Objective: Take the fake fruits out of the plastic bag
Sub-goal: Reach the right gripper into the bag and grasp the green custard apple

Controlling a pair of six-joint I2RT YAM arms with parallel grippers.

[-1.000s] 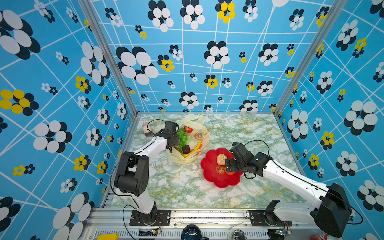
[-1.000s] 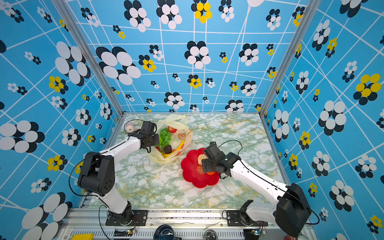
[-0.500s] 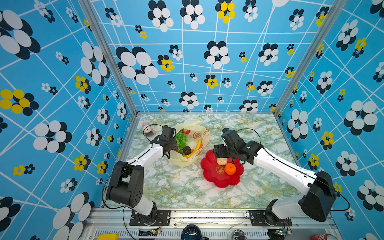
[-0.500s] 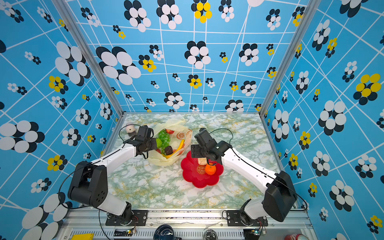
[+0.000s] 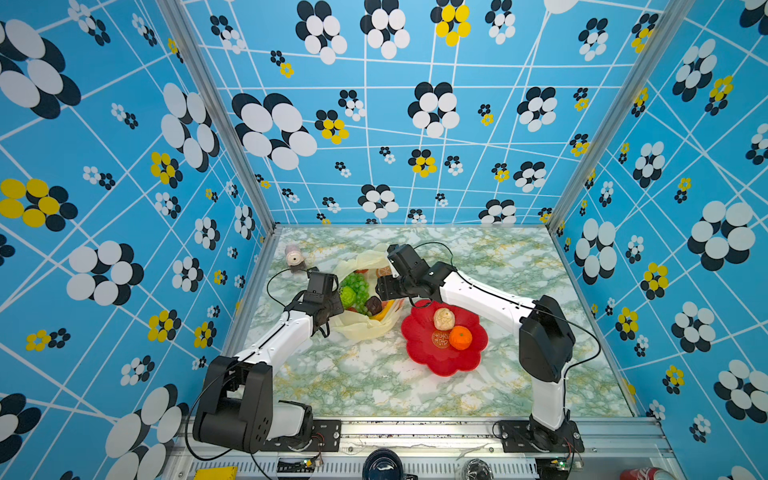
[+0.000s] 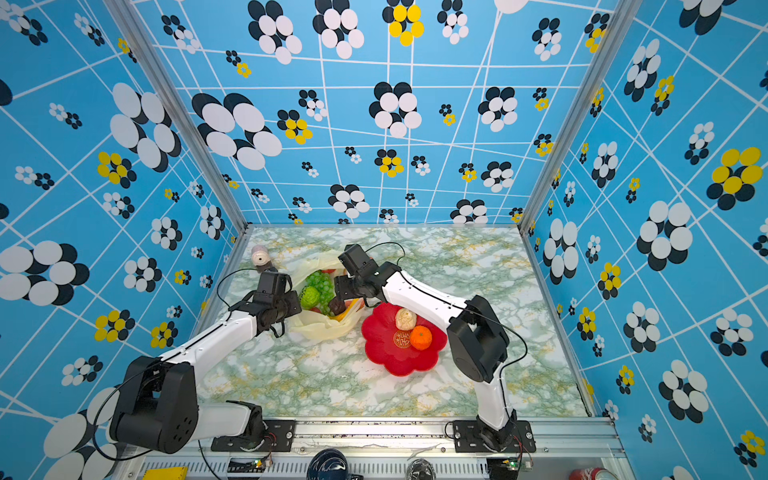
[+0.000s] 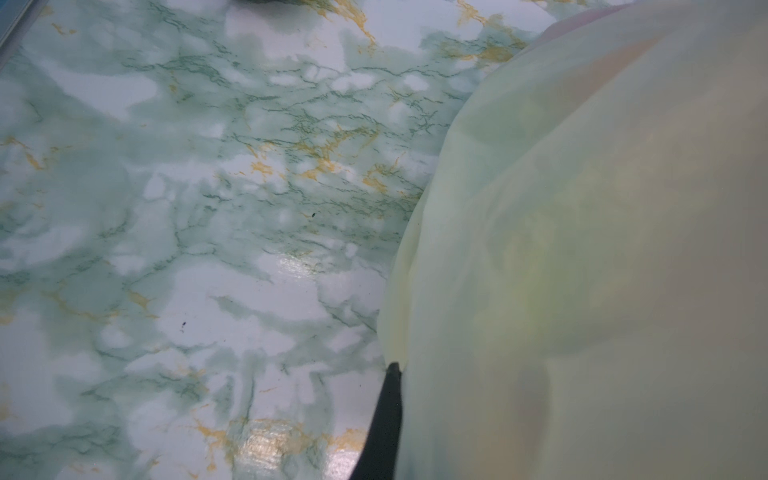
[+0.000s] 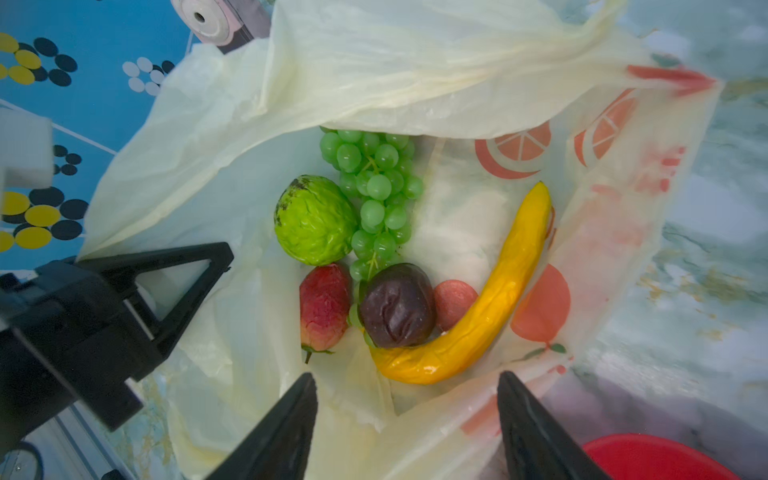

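The plastic bag [image 5: 360, 328] lies open on the table, pale yellow with printed orange slices [image 8: 517, 143]. Inside it lie fake fruits: green grapes [image 8: 374, 187], a green netted ball [image 8: 313, 220], a strawberry [image 8: 324, 307], a dark brown piece [image 8: 397, 305], a banana [image 8: 490, 299] and a red piece [image 8: 455, 297]. An orange [image 5: 460, 337] and a cream bulb [image 5: 443, 319] rest on the red plate [image 5: 440, 363]. My left gripper [image 5: 336, 309] is shut on the bag's left rim [image 7: 415, 291]. Above the bag's mouth my right gripper [image 8: 405, 376] hangs open and holds nothing.
A pink-and-white cylinder [image 5: 294, 259] stands at the back left, close to the bag. The red plate sits just right of the bag, under my right forearm. Blue patterned walls [image 5: 232, 266] close in the marble table [image 5: 374, 386] on three sides.
My right gripper left the orange on the plate and swung back and left to hover over the bag's mouth, its jaws narrowing a little. The left gripper keeps its hold on the bag.
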